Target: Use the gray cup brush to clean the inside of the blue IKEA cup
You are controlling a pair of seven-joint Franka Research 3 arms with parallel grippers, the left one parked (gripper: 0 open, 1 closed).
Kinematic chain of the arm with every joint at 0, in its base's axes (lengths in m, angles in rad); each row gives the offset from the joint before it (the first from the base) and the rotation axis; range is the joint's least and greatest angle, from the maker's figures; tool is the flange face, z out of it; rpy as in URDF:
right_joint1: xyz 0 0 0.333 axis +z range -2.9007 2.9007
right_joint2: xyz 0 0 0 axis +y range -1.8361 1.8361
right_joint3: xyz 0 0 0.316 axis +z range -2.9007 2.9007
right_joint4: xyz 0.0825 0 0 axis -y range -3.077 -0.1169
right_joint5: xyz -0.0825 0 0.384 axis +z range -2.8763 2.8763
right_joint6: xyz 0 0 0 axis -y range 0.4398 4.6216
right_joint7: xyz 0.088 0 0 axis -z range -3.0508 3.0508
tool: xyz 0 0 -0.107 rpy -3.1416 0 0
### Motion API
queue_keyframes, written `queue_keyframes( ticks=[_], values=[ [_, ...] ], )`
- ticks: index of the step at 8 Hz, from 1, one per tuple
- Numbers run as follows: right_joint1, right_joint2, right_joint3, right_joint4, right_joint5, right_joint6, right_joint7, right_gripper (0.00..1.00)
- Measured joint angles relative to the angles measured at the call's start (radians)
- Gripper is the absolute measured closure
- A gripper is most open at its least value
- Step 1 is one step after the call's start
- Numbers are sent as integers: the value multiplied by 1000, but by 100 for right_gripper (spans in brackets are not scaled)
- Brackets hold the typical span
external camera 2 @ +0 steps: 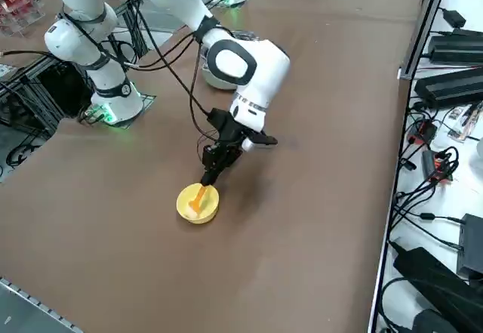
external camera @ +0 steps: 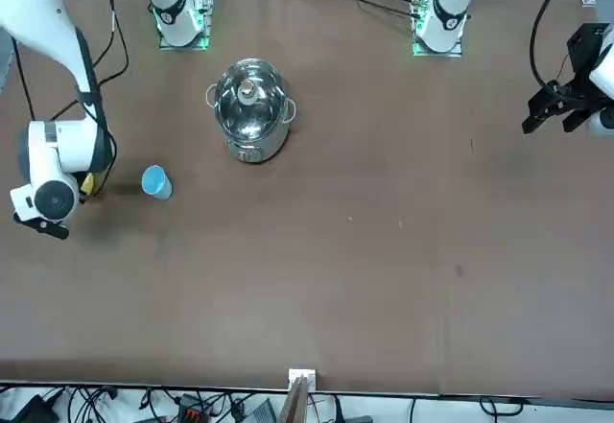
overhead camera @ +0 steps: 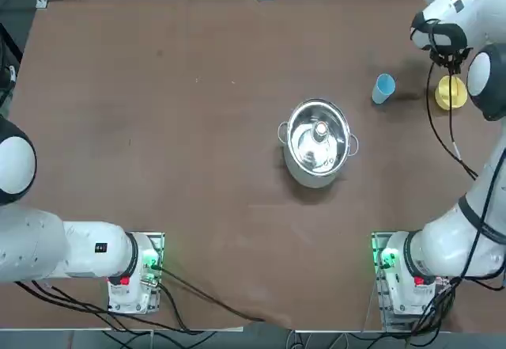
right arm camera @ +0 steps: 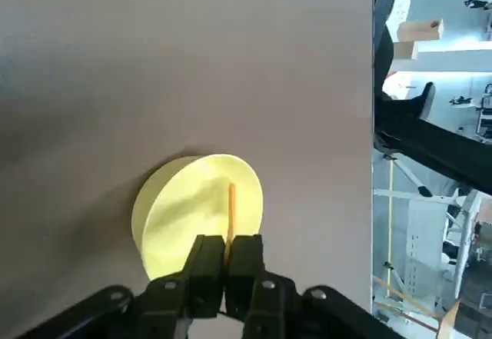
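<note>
The blue cup (overhead camera: pixel 383 89) lies between the pot (overhead camera: pixel 319 143) and yellow cup (overhead camera: pixel 451 92).

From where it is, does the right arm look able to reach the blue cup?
Probably yes: the blue cup is near the yellow cup, nothing between. The right gripper, over the yellow cup, should first lift the brush clear.

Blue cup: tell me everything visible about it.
The blue cup is a small, light-blue, smooth-looking tumbler, likely plastic, with a round rim and no handle visible. It stands upright, open end up, on the brown table, between the steel pot and the yellow cup. Only the table touches it; the right claw is over at the yellow cup.
</note>
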Motion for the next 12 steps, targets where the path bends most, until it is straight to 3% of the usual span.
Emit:
queue_keyframes(
  ticks=[2, 6, 7, 10, 12],
  values=[
    [6, 3, 1, 0, -1, -1, 6, 78],
    [9, -9, 5, 18, -1, 1, 0, 7],
    [12, -30, 14, 31, 5, 1, -19, 0],
    [33, -107, 44, 97, 119, -85, -114, 0],
    [38, -137, 49, 194, 235, -191, -239, 0]
  ],
)
